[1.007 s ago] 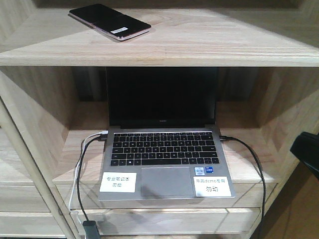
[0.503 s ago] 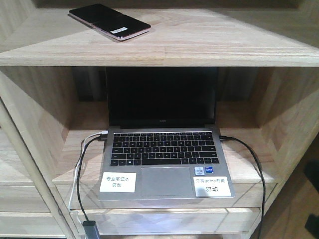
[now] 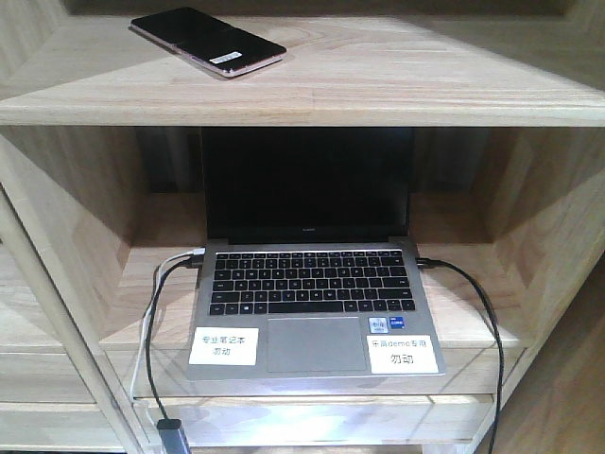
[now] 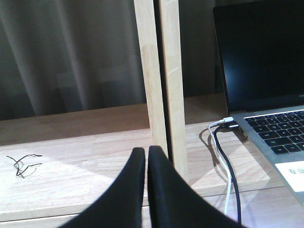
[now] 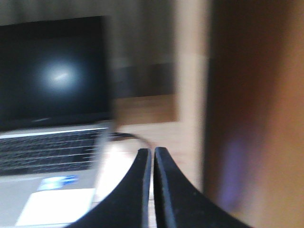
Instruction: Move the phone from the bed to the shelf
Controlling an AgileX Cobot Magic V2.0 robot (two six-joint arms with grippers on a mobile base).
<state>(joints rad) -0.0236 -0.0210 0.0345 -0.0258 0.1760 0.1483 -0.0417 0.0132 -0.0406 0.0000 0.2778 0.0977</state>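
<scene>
- Pale natural-wood planks make up the shelf [image 3: 397, 90] in the front-facing view. The thin glossy black phone [image 3: 208, 42], with its rose-gold edge and small white sticker, lies flat on the top board near the left end, set at a slant. In the compartment below, an open silver laptop with a black screen [image 3: 312, 284] sits with white paper labels on its palm rest. A black cable [image 3: 477, 312] is plugged into its right side; white and black cables run from its left side. Neither arm shows here.
- In the left wrist view, the black left gripper [image 4: 146, 154] has its fingers pressed together with nothing between them, in front of a pale wooden upright post [image 4: 161, 80]. The laptop's left corner and its cables sit to the right.
- In the blurred right wrist view, the black right gripper [image 5: 152, 154] is likewise closed and empty, with the laptop to its left.
</scene>
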